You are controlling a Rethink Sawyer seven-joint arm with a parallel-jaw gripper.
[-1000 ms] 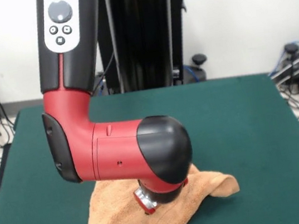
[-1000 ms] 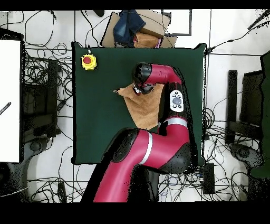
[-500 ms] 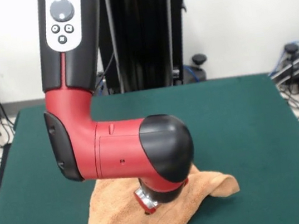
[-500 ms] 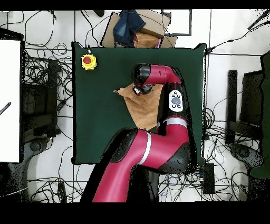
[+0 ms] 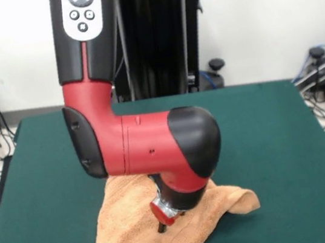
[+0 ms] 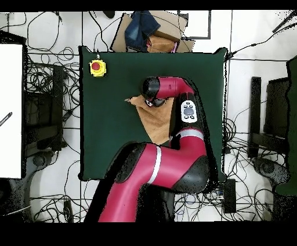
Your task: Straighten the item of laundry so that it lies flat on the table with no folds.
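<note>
The item of laundry, a peach-orange towel (image 5: pixel 130 233), lies rumpled near the front edge of the green table (image 5: pixel 263 143), with one corner raised in a fold at its right. My gripper (image 5: pixel 161 224) hangs under the red and black wrist and reaches down onto the towel's middle; only its dark tip shows. In the overhead view the towel (image 6: pixel 158 120) is partly covered by the arm, and its pointed corner sticks out to the left. The wrist hides the gripper there.
A yellow box with a red button (image 6: pixel 97 67) stands at a corner of the table (image 6: pixel 110 133). A cardboard box with blue cloth (image 6: pixel 148 32) sits beyond the table's edge. Cables lie on the floor all round.
The arm's elbow and wrist have shifted right in the front view and risen a little, so more of the gripper's tip shows. The towel's shape looks unchanged.
</note>
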